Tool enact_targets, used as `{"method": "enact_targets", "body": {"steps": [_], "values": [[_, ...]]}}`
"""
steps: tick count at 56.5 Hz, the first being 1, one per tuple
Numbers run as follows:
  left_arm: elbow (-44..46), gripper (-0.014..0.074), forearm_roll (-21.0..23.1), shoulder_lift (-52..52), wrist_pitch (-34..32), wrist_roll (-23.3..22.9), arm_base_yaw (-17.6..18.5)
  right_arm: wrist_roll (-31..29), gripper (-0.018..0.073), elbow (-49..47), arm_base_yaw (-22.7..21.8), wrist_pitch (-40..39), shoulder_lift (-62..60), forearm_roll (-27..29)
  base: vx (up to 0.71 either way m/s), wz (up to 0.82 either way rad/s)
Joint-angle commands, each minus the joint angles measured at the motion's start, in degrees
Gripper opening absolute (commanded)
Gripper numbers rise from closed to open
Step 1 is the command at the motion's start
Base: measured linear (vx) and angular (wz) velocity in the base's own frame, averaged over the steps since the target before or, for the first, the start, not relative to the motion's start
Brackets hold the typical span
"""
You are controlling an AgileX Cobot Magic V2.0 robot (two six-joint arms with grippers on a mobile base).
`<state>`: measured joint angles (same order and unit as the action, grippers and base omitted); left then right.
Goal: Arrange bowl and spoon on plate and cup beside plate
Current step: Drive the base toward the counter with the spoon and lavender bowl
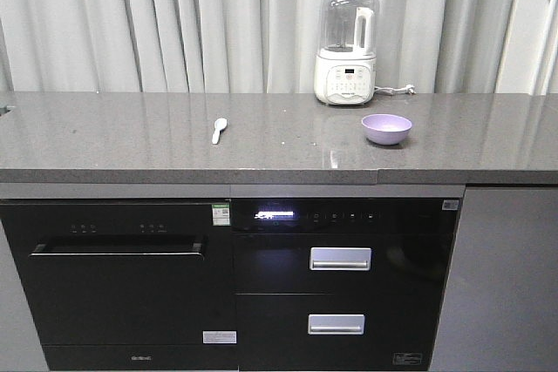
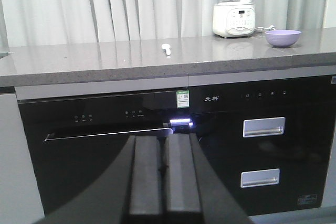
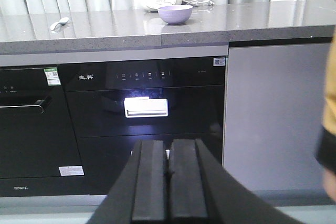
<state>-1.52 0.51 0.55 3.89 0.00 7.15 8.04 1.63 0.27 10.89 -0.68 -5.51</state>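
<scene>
A lavender bowl (image 1: 386,128) sits on the grey counter (image 1: 131,141) at the right, in front of a white appliance; it also shows as the bowl (image 2: 283,38) and the bowl (image 3: 175,13). The pale spoon (image 1: 219,131) lies further left on the counter, seen too as the spoon (image 2: 167,48) and the spoon (image 3: 59,23). Plate and cup are out of view. My left gripper (image 2: 164,139) and right gripper (image 3: 168,143) are both shut with nothing held, in front of the cabinets, a little above counter height.
A white blender-like appliance (image 1: 346,48) with a cord stands at the counter's back. Below are a black oven-style unit (image 1: 118,276) and black drawers with silver handles (image 1: 340,259). Curtains hang behind. A grey panel (image 3: 273,114) is at the right.
</scene>
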Motion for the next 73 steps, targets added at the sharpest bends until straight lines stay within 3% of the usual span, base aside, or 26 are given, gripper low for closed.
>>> {"method": "enact_targets", "body": {"steps": [1, 73], "values": [[1.47, -0.0006, 0.49, 0.22, -4.34, 0.0, -0.1, -0.11, -0.0008, 0.36, -0.12, -4.8, -0.24, -0.23, 0.0, 0.0], [1.47, -0.0006, 0.49, 0.22, -4.34, 0.0, -0.1, -0.11, -0.0008, 0.36, -0.12, -4.8, -0.24, -0.23, 0.04, -0.04]]}}
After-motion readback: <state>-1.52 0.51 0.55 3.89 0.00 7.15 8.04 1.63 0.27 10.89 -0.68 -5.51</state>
